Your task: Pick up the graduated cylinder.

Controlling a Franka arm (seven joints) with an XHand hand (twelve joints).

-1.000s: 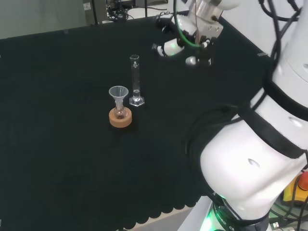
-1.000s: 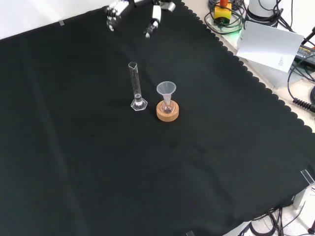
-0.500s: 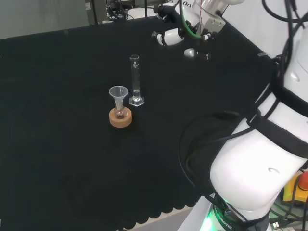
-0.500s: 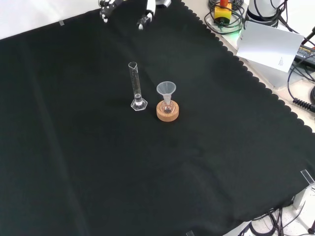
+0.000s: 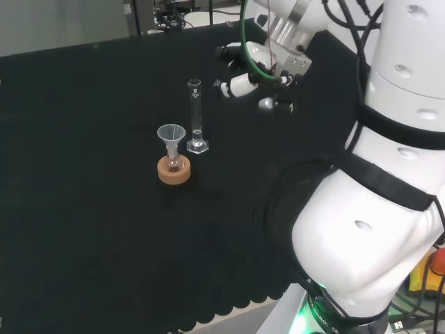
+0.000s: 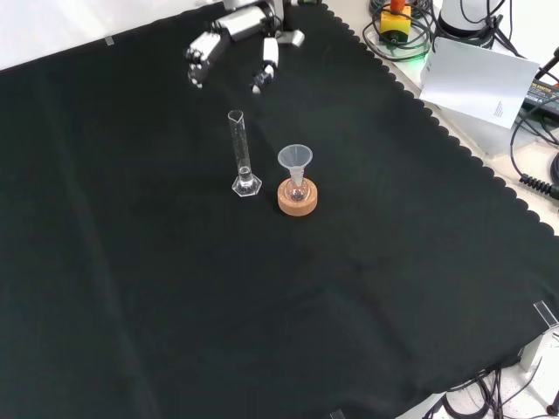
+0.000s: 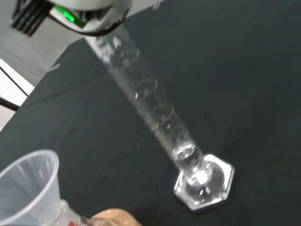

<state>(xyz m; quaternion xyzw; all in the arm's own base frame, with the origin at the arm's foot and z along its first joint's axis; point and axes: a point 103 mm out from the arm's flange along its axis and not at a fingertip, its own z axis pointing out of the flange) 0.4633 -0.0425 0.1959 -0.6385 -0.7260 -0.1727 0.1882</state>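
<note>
A clear graduated cylinder [image 5: 195, 117] [image 6: 239, 157] with a hexagonal foot stands upright near the cloth's middle, large in the wrist view [image 7: 155, 115]. The black and white hand [image 5: 248, 75] hovers open to the cylinder's right in the head view, a short gap from its upper part, fingers spread toward it. From the front view the hand [image 6: 234, 42] hangs beyond the cylinder, higher in the picture, and holds nothing.
A small flask with a clear funnel [image 5: 171, 136] [image 6: 295, 160] [image 7: 26, 188] sits on a cork ring [image 5: 174, 171] [image 6: 297, 197] close beside the cylinder. The arm's white links [image 5: 389, 174] fill the head view's right. Papers and cables [image 6: 480, 78] lie off the cloth's edge.
The hand pulled away from the cylinder half a second ago, then came down and closer to it now. Cylinder and flask have not moved.
</note>
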